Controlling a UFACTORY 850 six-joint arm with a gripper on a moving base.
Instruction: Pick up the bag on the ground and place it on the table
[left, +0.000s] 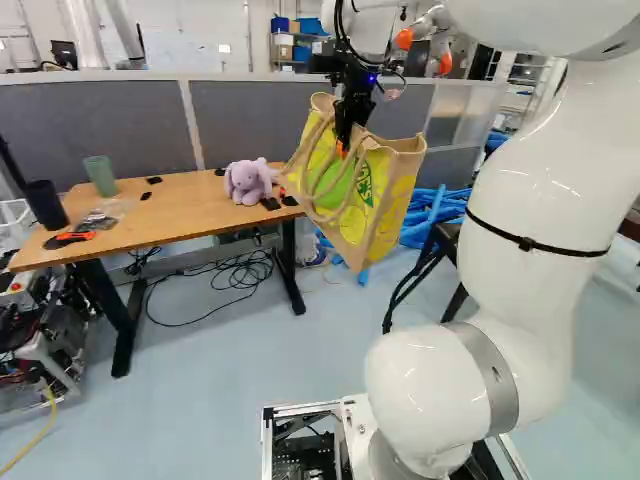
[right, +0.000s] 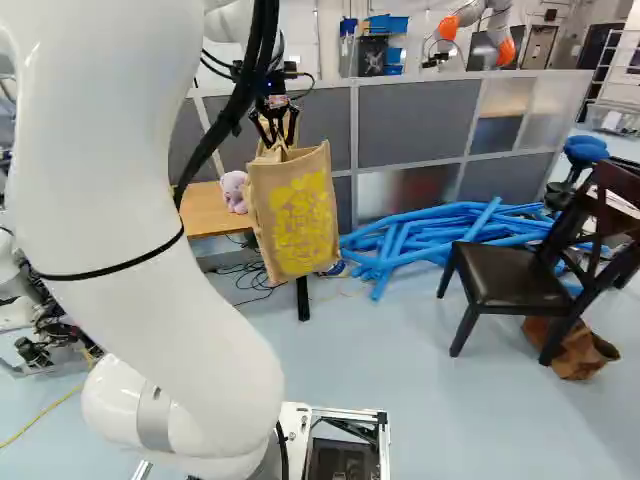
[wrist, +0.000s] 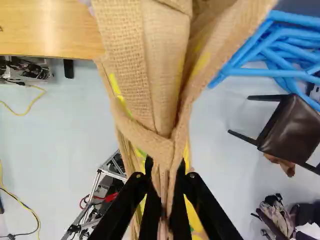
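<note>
tote bag (left: 378, 205) up off the floor (left: 210, 370), pinched tight in the gripper (wrist: 165, 172), hanging near the table (left: 165, 215), with just moving over and putting down left.

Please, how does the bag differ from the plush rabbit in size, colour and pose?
The bag is tan with yellow print, while the plush rabbit is lilac. The bag looks much larger than the rabbit. The bag hangs in the air from the pincer; the rabbit sits on the table. Both look soft.
</note>
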